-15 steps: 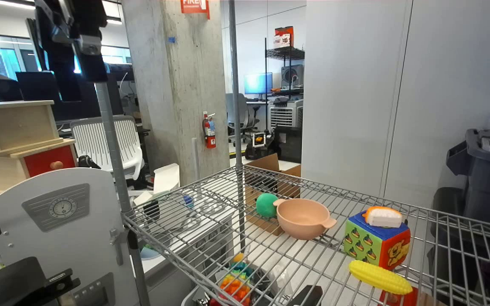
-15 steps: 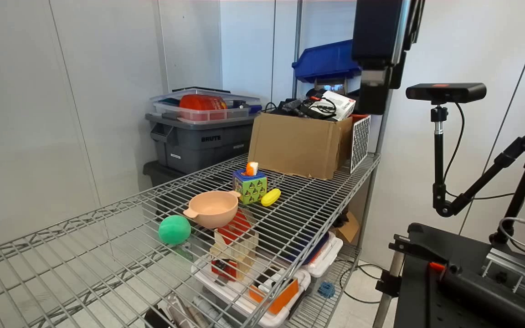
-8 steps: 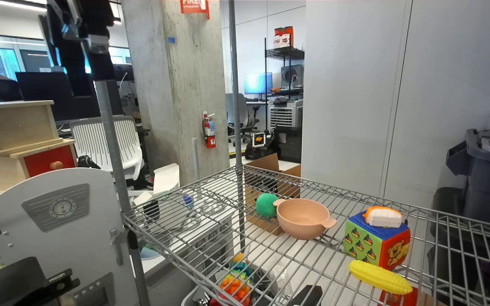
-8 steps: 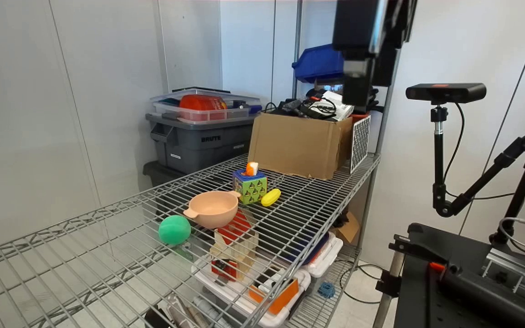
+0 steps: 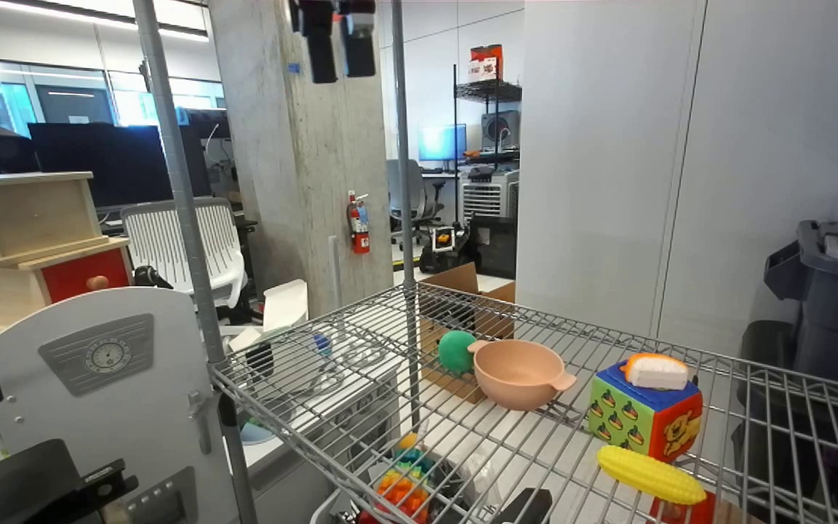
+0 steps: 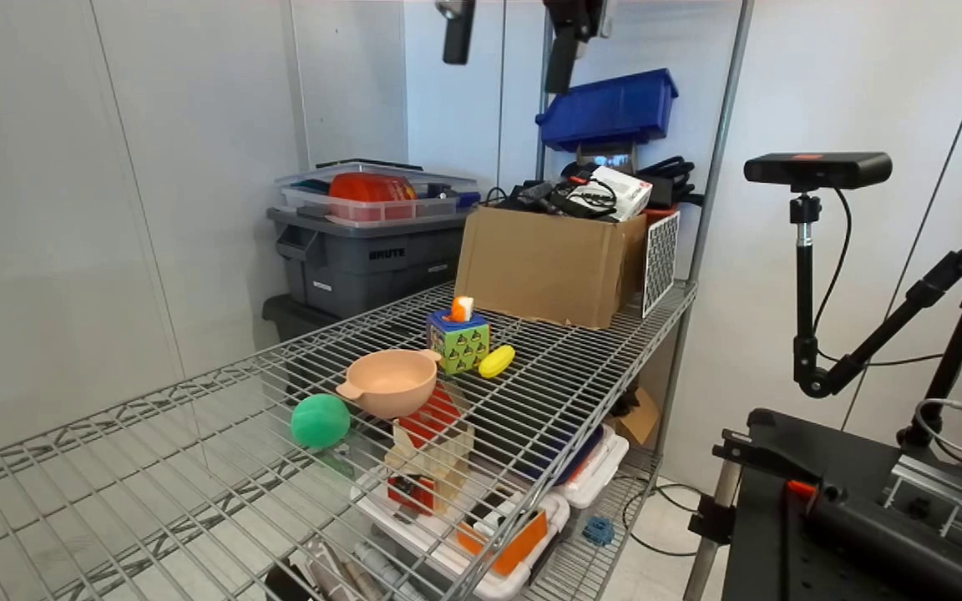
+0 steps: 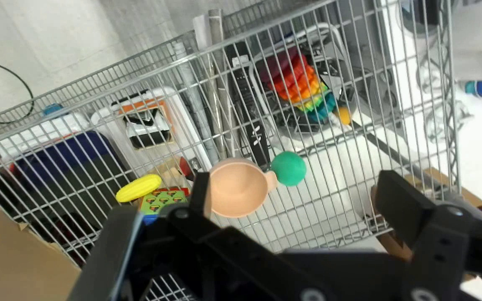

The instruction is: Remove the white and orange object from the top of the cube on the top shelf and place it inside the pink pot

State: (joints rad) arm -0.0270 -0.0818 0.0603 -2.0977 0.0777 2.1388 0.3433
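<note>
The white and orange object (image 5: pixel 655 372) rests on top of the multicoloured cube (image 5: pixel 644 412) on the wire top shelf (image 5: pixel 302 440); both also show in an exterior view as the object (image 6: pixel 463 310) and the cube (image 6: pixel 458 344). In the wrist view the cube (image 7: pixel 161 202) is partly covered by a finger and the white and orange object is hidden. The pink pot (image 5: pixel 519 372) stands beside the cube, and in the wrist view the pot (image 7: pixel 239 188) is near the left finger. My gripper (image 6: pixel 508 73) is open and empty, high above the shelf.
A green ball (image 5: pixel 456 351) touches or nearly touches the pot's handle. A yellow corn toy (image 5: pixel 649 474) lies in front of the cube. A cardboard box (image 6: pixel 544 265) stands at one shelf end. Metal posts (image 5: pixel 185 196) rise at the shelf corners.
My gripper has moved in from the side to high above the shelf and turned, so its two fingers now show apart. The objects on the shelf have not moved.
</note>
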